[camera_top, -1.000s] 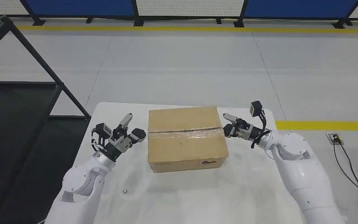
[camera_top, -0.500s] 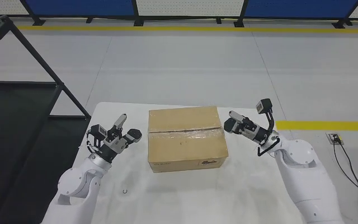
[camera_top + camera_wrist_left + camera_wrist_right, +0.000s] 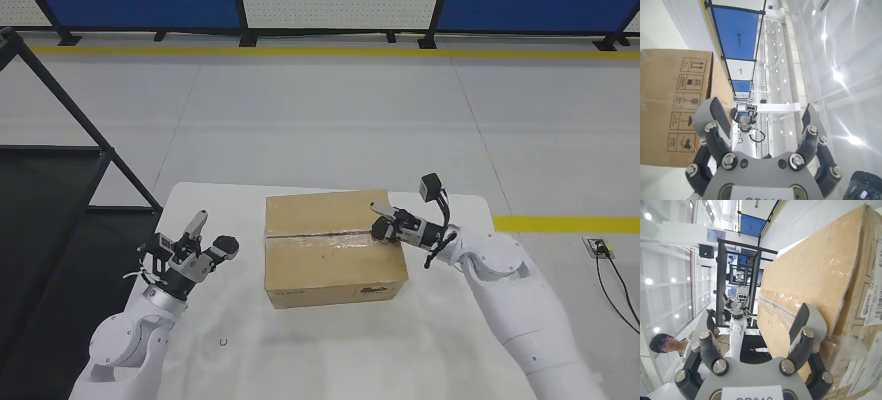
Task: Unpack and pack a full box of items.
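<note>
— White table in a big hall, with pale floor beyond it and a yellow line and blue panels at the far edge. Where's the box?

— The box sits mid-table, brown cardboard, top closed. Clear tape runs left to right along the seam.

— Any writing on it?

— Plenty of marks. The left face carries a column of framed pictograms: up-arrows, a stacking mark, a glass, an umbrella, and one I can't make out. Their captions are too small to read. The right face has a white label with barcodes and small lines of text. The near face has a small dark print low at its right end, not legible.

— And the arms?

— The left gripper hangs left of the box, well apart from it, fingers spread wide with nothing between them. The right gripper is at the right end of the box top, beside the tape seam. Its jaws are parted too; one pad lies over the cardboard by the edge, the other out in the air. I can't tell if the pad touches.

— Anything else around?

— A black frame stands off the table's left side.
</note>
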Motion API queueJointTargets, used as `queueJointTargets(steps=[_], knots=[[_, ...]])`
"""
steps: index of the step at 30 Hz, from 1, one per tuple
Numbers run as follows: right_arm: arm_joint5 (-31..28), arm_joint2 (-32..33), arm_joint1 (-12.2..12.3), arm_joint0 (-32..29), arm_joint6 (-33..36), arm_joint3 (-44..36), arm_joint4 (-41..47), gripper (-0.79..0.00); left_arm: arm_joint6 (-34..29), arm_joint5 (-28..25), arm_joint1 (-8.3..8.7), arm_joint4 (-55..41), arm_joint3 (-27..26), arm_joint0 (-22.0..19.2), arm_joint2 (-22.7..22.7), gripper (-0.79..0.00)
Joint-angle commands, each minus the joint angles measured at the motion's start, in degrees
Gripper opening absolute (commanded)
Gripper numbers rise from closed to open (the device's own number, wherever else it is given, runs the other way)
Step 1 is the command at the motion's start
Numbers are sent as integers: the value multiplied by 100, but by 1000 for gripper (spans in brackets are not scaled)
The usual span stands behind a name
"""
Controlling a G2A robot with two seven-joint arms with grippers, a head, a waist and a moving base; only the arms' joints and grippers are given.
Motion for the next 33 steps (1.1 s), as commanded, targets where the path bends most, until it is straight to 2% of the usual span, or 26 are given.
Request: queueJointTargets(steps=[1,10,20,33], knots=[[85,-202,-69,166,-16,152,-12,0,1,-45,6,-41,-57,105,-64,0],[76,-1020,-428,719,-13,681,59,0,-25,-145,31,-132,-274,464,-285,0],[126,-1815,-935,1239,-179,1310,239,0,-140,-318,54,-260,-480,867,-521,0],[5,-2410,-1584,1685,-598,2029,467,0,-415,-537,83,-486,-627,1308,-835,0]])
